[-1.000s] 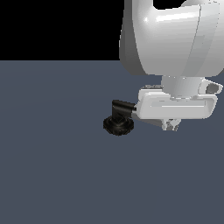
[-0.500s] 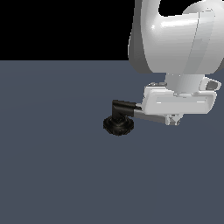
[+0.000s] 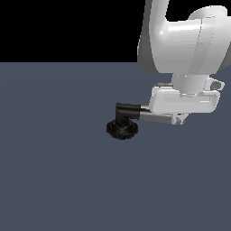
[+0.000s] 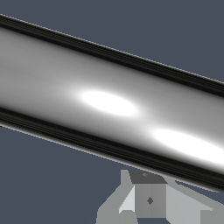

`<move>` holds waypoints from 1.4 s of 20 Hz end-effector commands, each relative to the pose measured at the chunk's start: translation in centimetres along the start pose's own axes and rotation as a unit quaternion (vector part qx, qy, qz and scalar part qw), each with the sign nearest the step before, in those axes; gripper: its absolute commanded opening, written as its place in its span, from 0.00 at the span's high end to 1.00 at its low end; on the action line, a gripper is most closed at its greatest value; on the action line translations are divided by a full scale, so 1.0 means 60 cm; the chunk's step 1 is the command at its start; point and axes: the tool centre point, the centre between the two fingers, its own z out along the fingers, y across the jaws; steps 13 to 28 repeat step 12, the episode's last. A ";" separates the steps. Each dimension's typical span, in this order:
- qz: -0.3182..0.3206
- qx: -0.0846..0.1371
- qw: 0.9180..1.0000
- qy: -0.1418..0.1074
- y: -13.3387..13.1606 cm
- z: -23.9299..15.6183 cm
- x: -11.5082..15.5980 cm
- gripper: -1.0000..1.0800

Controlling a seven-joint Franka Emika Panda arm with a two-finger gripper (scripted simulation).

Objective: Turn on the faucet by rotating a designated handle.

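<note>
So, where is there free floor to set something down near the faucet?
Bare floor lies on the exterior view's left of the faucet and in front of it. It is crowded where the hand sits over the handle.

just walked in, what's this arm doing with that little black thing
A white Panda arm has its gripper down at a small faucet on a grey floor. The faucet's silver handle runs from the black elbow under the gripper body and fills the wrist view. Whether the fingers are closed on it can't be seen.
</note>
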 end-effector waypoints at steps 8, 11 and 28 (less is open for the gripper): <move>0.004 -0.001 1.000 -0.001 0.044 0.005 0.037 1.00; 0.004 -0.001 1.000 -0.001 0.055 0.006 0.049 1.00; 0.004 -0.001 1.000 -0.001 0.055 0.006 0.049 1.00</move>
